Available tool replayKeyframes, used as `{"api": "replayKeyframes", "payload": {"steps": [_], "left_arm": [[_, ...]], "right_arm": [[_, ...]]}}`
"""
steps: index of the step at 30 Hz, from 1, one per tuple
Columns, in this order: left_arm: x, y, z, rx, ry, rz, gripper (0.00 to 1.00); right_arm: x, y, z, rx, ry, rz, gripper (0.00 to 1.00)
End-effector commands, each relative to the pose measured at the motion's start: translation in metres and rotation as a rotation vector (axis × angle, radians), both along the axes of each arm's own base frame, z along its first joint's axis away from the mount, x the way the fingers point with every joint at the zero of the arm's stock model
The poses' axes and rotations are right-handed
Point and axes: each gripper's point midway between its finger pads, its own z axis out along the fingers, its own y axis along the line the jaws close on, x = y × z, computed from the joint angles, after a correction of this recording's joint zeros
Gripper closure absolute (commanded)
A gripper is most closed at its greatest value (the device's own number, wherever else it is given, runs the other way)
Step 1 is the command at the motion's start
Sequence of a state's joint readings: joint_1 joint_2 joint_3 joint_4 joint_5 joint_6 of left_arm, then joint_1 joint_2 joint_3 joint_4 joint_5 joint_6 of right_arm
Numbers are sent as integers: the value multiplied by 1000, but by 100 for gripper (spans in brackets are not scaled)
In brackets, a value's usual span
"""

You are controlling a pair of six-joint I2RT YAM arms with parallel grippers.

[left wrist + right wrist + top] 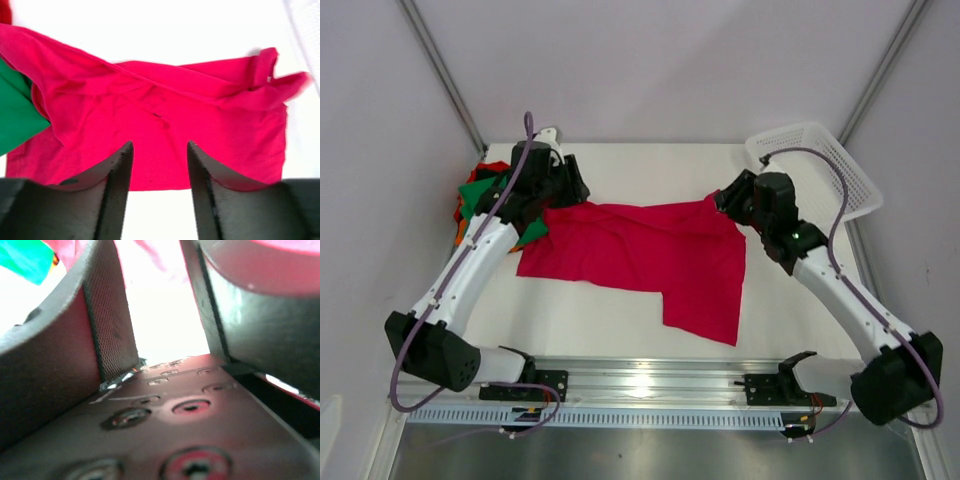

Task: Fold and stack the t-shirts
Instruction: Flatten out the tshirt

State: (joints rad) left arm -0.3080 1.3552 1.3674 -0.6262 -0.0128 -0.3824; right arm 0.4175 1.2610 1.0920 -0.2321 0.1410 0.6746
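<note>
Sprawling crimson t-shirt — rumpled, creased

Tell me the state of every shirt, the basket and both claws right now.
Crimson t-shirt: lying rumpled, partly folded over, not gripped.
Other t-shirts: heaped unfolded at the far left corner.
Basket: no shirts in it.
Left claw: open, nothing held.
Right claw: open, nothing held.

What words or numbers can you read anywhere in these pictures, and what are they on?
None: no words, numbers or signs can be read.
The red t-shirt is plain; a tiny dark mark on it in the left wrist view is too small to tell.
The green t-shirt and the white basket show no writing.
</note>
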Motion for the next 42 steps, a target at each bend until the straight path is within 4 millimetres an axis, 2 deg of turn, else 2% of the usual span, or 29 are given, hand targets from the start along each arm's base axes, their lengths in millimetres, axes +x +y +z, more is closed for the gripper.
{"api": "replayKeyframes", "payload": {"steps": [1,2,4,5,6,8,9,15,24,25,27,33,42], "left_arm": [[-13,-9,4,-51,-11,-54,45],[-16,-10,5,-64,-9,-60,42],[-23,-13,7,-92,-13,-69,39],[-25,-14,8,-101,-13,-74,39],[-28,-18,11,-125,-19,-91,38],[-32,-21,18,-148,-30,-104,38],[-34,-24,23,-169,-35,-118,38],[-40,-26,34,-202,-57,-126,37],[-45,-19,37,-188,-63,-97,37],[-45,-19,41,-190,-69,-94,37],[-47,-17,45,-186,-80,-92,37],[-48,-14,60,-182,-115,-89,36],[-53,-12,78,-192,-151,-93,36]], "right_arm": [[-53,-5,-54,-26,202,28,56],[-67,-2,-77,-24,243,66,56],[-83,1,-94,3,270,100,56],[-94,-1,-112,11,293,107,57],[-104,3,-122,36,326,139,56],[-114,6,-137,69,360,151,57],[-124,5,-152,70,398,152,57],[-134,5,-187,97,457,135,57],[-125,24,-199,133,508,152,57],[-132,21,-207,107,555,145,57],[-132,16,-211,76,586,111,58],[-153,-2,-235,9,739,28,58],[-172,-18,-249,-48,823,-20,58]]}}
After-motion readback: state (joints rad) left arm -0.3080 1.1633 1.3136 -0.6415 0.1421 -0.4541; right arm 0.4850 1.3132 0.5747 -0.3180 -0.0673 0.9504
